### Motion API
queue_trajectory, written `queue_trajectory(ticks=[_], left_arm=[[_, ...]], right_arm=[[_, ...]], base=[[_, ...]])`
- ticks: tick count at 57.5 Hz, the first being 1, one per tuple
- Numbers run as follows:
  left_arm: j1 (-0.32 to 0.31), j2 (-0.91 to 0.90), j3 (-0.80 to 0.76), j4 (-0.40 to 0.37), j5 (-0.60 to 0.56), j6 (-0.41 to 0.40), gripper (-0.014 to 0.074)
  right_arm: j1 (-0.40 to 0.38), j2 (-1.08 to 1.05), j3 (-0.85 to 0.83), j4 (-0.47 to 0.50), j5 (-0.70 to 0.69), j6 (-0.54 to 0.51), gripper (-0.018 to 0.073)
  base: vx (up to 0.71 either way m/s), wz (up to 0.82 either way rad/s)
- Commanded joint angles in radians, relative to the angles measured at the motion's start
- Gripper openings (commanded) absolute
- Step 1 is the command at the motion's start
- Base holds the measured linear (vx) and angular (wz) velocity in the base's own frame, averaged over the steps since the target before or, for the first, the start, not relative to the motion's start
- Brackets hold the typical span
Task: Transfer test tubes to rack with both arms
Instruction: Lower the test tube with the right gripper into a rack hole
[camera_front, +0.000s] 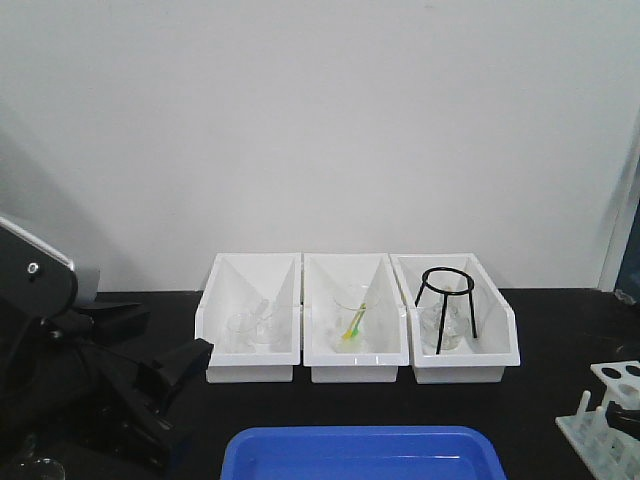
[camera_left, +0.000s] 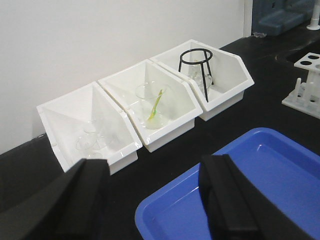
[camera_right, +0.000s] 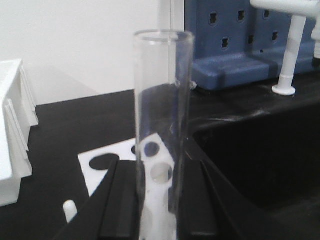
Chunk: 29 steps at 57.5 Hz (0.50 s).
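Observation:
A clear glass test tube (camera_right: 162, 120) stands upright between my right gripper's black fingers (camera_right: 127, 200), and the right gripper (camera_right: 159, 202) is shut on it. Directly beneath the tube lies the white rack's top plate (camera_right: 107, 167) with its round holes; one white peg (camera_right: 70, 210) shows at the lower left. In the front view the rack (camera_front: 612, 400) sits at the table's right edge, and the right gripper's black fingertips show there. My left gripper (camera_left: 155, 200) is open and holds nothing, hovering above the near left corner of a blue tray (camera_left: 260, 175). The left arm (camera_front: 120, 390) is at the far left.
Three white bins (camera_front: 358, 355) line the back wall, holding glassware, a yellow-green dropper (camera_front: 352, 325) and a black ring tripod (camera_front: 447, 300). The blue tray (camera_front: 365, 455) lies at the front centre. A dark sink basin (camera_right: 255, 155) drops away right of the rack, with a white tap (camera_right: 290, 45) behind.

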Motion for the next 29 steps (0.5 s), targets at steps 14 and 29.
queue_trajectory(ticks=[14,29], left_arm=[[-0.005,-0.022,-0.032,0.021,-0.047,0.001,0.0500],[-0.005,-0.022,-0.032,0.021,-0.047,0.000,0.0500]], right_arm=[[-0.007,0.041,-0.026,-0.006,-0.141,0.009,-0.0005],[-0.007,0.059,-0.026,-0.005,-0.156,0.009,0.0023]], base=[[0.00,0.00],[0.00,0.00]])
